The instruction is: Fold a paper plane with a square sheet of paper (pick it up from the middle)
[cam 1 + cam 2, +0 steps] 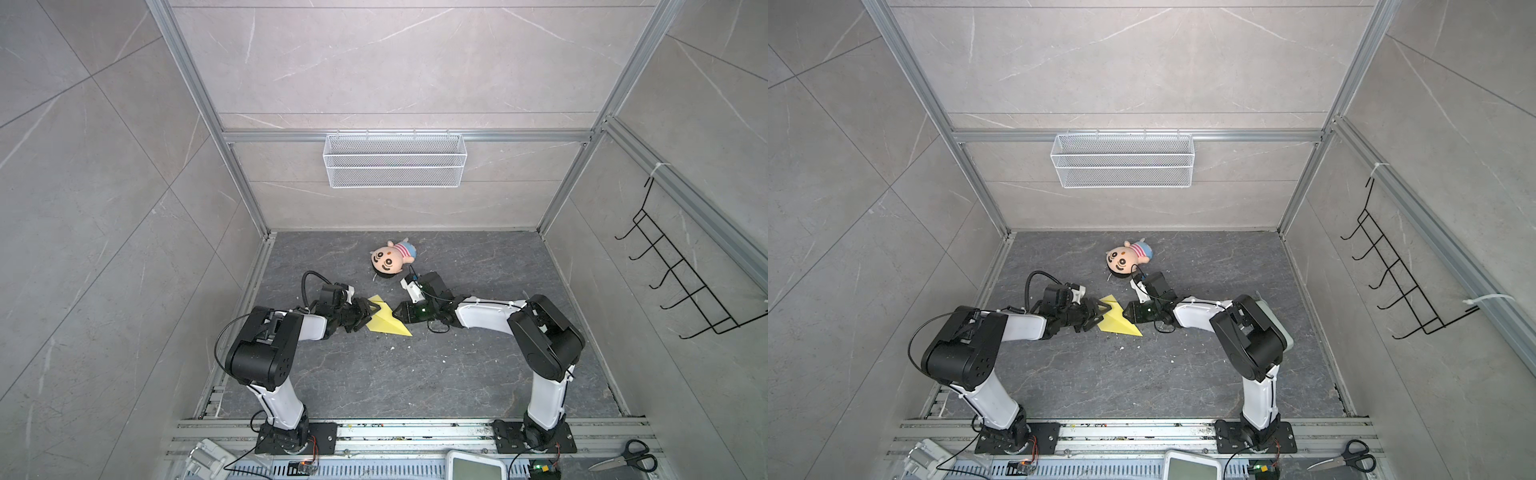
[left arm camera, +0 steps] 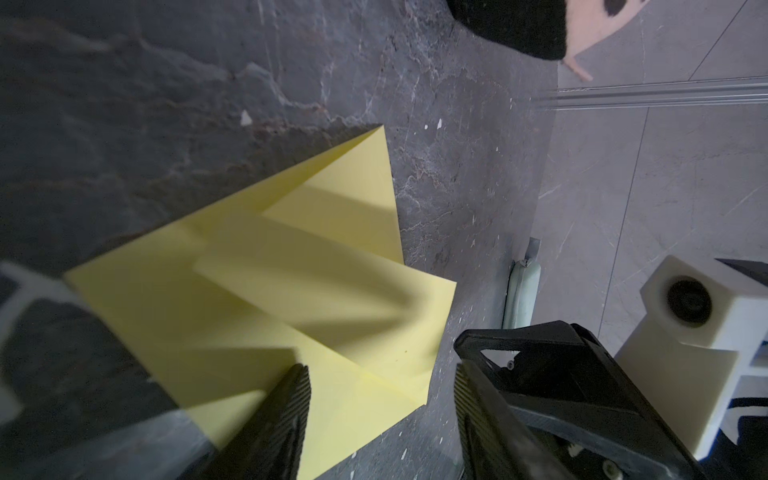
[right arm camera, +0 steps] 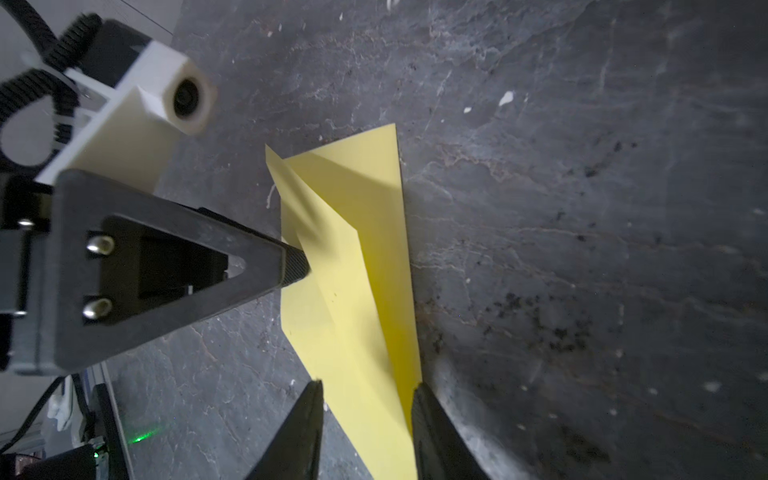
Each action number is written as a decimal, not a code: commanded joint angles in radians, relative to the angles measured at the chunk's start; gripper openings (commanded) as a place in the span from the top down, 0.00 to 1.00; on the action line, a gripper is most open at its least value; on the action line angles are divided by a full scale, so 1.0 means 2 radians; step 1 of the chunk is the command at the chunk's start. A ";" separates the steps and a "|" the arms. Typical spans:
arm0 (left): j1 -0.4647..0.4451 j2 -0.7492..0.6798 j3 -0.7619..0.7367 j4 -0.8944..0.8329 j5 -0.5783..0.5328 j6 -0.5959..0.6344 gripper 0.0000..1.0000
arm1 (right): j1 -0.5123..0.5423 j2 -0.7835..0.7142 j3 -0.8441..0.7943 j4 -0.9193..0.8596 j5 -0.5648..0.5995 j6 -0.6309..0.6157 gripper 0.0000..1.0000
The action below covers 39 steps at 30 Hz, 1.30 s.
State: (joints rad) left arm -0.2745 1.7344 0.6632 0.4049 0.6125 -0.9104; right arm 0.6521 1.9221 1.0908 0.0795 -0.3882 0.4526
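Both our left fingers (image 2: 278, 424) are standing parted, one touching the folded yellow paper plane (image 1: 387, 325); our right fingers (image 3: 303, 432) are gaping too, straddling its narrower part. We are seeing it lying on the dark marbled desk (image 1: 415, 374) between grey tiled walls (image 1: 104, 208).

We see paper plane (image 1: 388, 323): plain yellow | plush doll (image 1: 392, 257) beyond the plane: pink-striped top, blue legs, black hair | tabletop (image 1: 415, 374): dark grey, veined

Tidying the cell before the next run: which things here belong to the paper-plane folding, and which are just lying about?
In use: paper plane, left gripper, right gripper.
Lying about: plush doll, wire basket, hook rack, scissors.
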 commanded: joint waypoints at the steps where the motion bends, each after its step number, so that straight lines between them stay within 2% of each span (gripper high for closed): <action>1: 0.002 0.004 0.002 0.021 0.009 -0.003 0.43 | -0.001 0.020 0.020 -0.047 0.009 -0.016 0.62; 11: 0.002 0.019 0.013 0.040 0.025 0.006 0.50 | -0.011 0.043 0.017 -0.044 -0.010 0.009 0.77; 18: 0.002 0.036 0.030 0.043 0.033 0.010 0.53 | -0.023 0.049 0.000 -0.005 -0.046 0.043 0.81; 29: 0.002 0.061 0.038 0.075 0.044 -0.001 0.58 | -0.029 0.055 -0.016 0.031 -0.075 0.073 0.82; 34: 0.006 0.066 0.061 0.067 0.046 -0.003 0.72 | -0.031 0.047 -0.029 0.054 -0.076 0.085 0.82; 39: 0.007 0.076 0.077 0.070 0.042 -0.005 0.78 | -0.035 0.028 -0.043 0.082 -0.068 0.094 0.77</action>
State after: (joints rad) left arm -0.2649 1.8587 0.7837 0.5060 0.6834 -0.9234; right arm 0.5911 2.0029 1.0351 0.2253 -0.5465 0.6201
